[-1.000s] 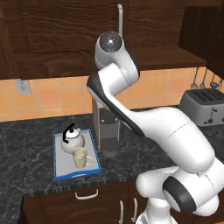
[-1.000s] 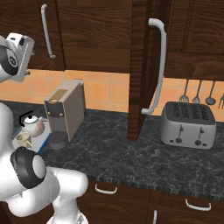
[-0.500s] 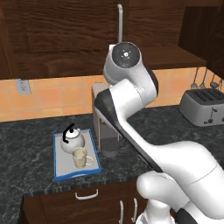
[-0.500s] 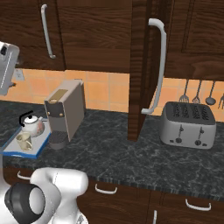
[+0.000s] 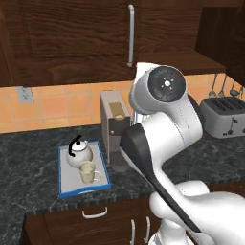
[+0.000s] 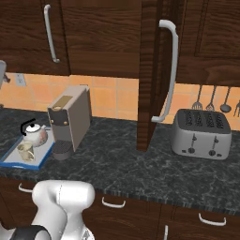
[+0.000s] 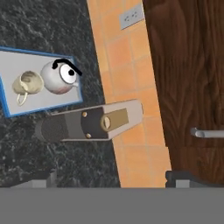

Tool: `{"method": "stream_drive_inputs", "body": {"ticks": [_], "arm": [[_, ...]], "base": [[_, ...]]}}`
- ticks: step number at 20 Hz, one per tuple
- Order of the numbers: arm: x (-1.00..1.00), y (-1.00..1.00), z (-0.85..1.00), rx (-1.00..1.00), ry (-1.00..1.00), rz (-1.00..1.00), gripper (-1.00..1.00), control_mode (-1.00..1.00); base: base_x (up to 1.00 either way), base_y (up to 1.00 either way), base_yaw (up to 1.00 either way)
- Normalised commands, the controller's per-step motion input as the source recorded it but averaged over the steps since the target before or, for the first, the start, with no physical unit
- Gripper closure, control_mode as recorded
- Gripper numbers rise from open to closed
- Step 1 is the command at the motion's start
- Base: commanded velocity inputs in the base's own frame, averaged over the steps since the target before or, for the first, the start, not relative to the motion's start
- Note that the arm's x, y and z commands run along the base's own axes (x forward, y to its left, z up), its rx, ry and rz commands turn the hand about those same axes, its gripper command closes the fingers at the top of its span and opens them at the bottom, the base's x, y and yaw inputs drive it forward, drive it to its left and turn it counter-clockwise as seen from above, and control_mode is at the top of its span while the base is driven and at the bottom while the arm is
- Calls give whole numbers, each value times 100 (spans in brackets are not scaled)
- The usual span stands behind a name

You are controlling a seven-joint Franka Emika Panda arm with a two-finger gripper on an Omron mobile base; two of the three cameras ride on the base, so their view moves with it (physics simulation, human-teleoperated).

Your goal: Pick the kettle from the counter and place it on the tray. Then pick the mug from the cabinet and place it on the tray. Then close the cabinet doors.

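The kettle [image 5: 79, 153] and the mug [image 5: 88, 172] both sit on the tray [image 5: 62, 180], in the lower left of the left base view. The mug is just in front of the kettle. The tray rests on the dark tabletop [image 5: 28, 172], next to a coffee machine [image 5: 115, 127]. In the right base view, one cabinet door [image 6: 152, 70] sticks out open near the middle, beside a toaster [image 6: 201, 133]. The hand [image 7: 109, 177] is wide open and holds nothing.

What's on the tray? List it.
On the tray stand the kettle and, in front of it, the mug, side by side in the hand view. The grey floor beneath them is mostly bare.
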Motion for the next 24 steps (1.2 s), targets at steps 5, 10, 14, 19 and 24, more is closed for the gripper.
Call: {"method": "stream_drive_inputs", "body": {"ticks": [5, 10, 14, 19, 24], "arm": [[-59, -28, 0, 0, 10, 0, -100, -100], [-42, -49, 1, 0, 12, -4, -100, -100], [-20, -67, 2, 2, 1, -36, -100, -100], [-3, -89, -2, 8, 9, -34, -100, -100], [-8, -96, 2, 25, 1, -23, -100, -100]], "base": [[0, 0, 0], [0, 0, 0], [0, 0, 0], [0, 0, 0], [0, 0, 0]]}}
